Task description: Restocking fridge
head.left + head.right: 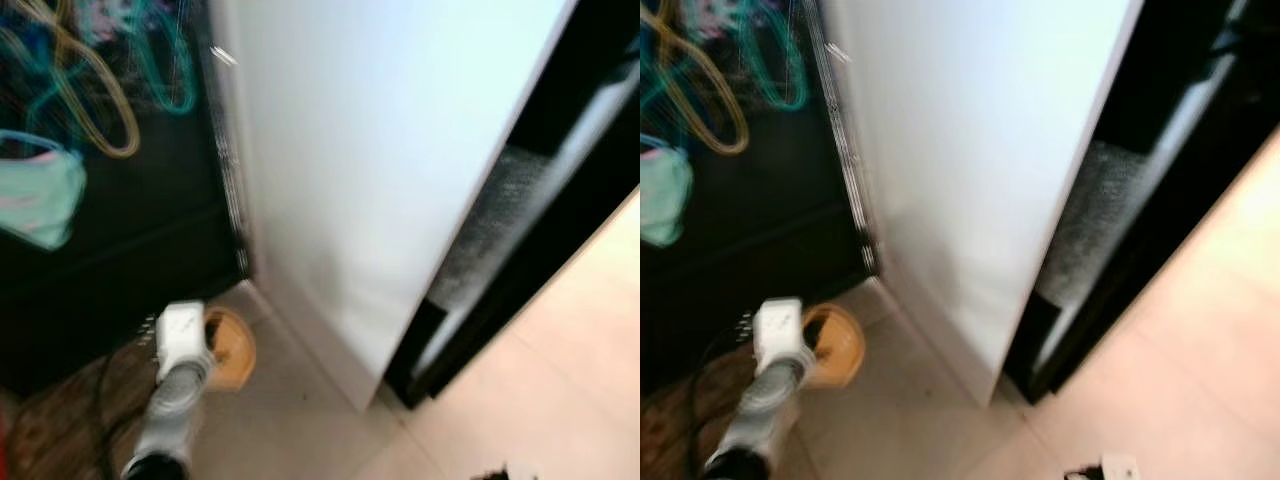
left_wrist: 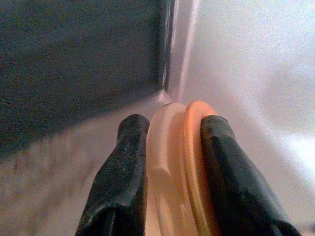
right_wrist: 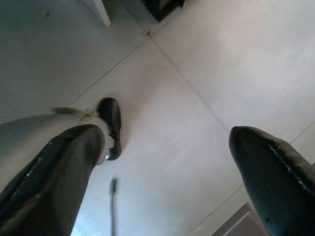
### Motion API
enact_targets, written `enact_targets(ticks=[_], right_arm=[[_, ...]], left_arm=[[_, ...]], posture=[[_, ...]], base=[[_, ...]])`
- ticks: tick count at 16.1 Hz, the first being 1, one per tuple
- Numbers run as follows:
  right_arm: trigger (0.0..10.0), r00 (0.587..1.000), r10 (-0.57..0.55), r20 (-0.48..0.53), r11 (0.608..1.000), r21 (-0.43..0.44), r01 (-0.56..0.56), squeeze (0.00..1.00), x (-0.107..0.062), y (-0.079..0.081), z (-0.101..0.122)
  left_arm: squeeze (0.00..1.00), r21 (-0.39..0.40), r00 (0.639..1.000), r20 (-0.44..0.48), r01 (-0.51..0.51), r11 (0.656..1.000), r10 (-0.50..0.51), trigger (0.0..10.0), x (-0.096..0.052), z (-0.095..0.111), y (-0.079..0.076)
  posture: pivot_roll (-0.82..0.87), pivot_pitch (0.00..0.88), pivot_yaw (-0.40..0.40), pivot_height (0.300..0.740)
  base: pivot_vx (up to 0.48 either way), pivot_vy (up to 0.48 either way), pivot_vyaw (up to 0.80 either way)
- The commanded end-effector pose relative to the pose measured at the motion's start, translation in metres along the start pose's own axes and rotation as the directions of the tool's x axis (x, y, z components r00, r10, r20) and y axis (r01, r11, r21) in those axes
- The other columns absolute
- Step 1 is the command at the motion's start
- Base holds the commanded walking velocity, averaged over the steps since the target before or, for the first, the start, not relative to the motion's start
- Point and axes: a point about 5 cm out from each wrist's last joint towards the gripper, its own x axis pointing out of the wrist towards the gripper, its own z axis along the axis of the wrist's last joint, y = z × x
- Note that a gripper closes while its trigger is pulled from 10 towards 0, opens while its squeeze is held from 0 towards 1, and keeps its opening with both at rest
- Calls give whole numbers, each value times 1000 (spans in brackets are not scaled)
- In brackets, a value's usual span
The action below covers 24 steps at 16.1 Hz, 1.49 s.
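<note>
My left gripper (image 2: 174, 123) is shut on a round orange and peach container (image 2: 177, 162), held edge-on between the two black fingers (image 2: 123, 162). In the blurred head views the same orange container (image 1: 235, 350) hangs low at the end of my silver left arm (image 1: 175, 390), close to the foot of a tall white fridge panel (image 1: 370, 170). A dark opening (image 1: 560, 150) shows past the panel's right edge. My right gripper (image 3: 165, 135) is open over the pale floor tiles, with nothing between its fingers.
A black surface with bright hanging loops (image 1: 100, 150) stands left of the white panel. Pale tiled floor (image 1: 560, 380) spreads to the right. A black cable (image 1: 100, 400) lies at the lower left. A dark shoe-like shape (image 3: 110, 125) rests on the tiles.
</note>
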Motion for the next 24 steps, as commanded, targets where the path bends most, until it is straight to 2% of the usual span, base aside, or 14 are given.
enact_targets(ticks=[1, 3, 6, 8, 9, 10, 12, 13, 15, 17, 20, 24], right_arm=[[10000, 1000, -13, -18, 1000, 19, 14, 0, -2, -2, -7], [10000, 1000, -17, -18, 1000, 21, 18, 0, -2, -2, -7], [10000, 1000, -26, -11, 999, 34, 27, 0, -1, 0, -8], [10000, 999, -35, 4, 999, 41, 35, 0, -1, 0, -8], [10000, 999, -39, 9, 998, 46, 39, 0, -1, 0, -8], [10000, 999, -43, 11, 998, 51, 43, 0, -1, 0, -8], [10000, 999, -49, 14, 998, 51, 48, 0, -1, 1, -8], [10000, 997, -66, 30, 994, 93, 63, 0, -1, 1, -8], [10000, 996, -83, 42, 985, 158, 75, 0, -2, 2, -10], [10000, 995, -91, 39, 977, 197, 81, 0, -1, 4, -12], [10000, 995, -91, 43, 975, 205, 80, 0, -1, 6, -13], [10000, 995, -96, 26, 971, 222, 88, 0, -1, 7, -17]], left_arm=[[0, -10, 996, -92, -10, 1000, 9, 10000, -3, -18, 3], [0, 60, 981, -192, -21, 998, 32, 10000, -8, -40, 9], [0, 11, 938, -339, -70, 998, 69, 10000, -23, -73, 17], [0, 6, 922, -381, -76, 997, 73, 10000, -29, -83, 20], [0, -30, 914, -398, -97, 995, 77, 10000, -31, -87, 21], [0, -103, 904, -419, -144, 984, 88, 10000, -33, -91, 23], [0, -181, 889, -449, -195, 964, 96, 10000, -36, -96, 24], [0, -210, 876, -474, -212, 954, 90, 10000, -40, -102, 25], [0, -194, 886, -460, -162, 968, 56, 10000, -41, -103, 22], [0, -221, 896, -445, -121, 968, 11, 10000, -39, -101, 16], [0, -174, 900, -435, -57, 983, -24, 10000, -39, -100, 13], [0, -145, 895, -443, -21, 989, -46, 10000, -42, -103, 10]], posture=[[-16, 95, 17, 740], [-17, 96, 19, 740], [-12, 80, 23, 740], [-17, 66, 23, 740], [-15, 61, 23, 740], [-8, 53, 20, 740], [-8, 46, 22, 740], [-22, 30, 30, 740], [-24, 15, 37, 740], [-21, 4, 40, 740], [-31, 0, 51, 740], [-33, 0, 50, 740]], base=[[0, 0, -763], [0, 0, -763], [0, 0, -763], [0, 0, 0], [0, 0, 0], [0, 0, 0], [0, 0, 0], [0, 0, 0], [0, 0, 0], [0, 0, 0], [0, 0, 0], [305, 0, -302]])
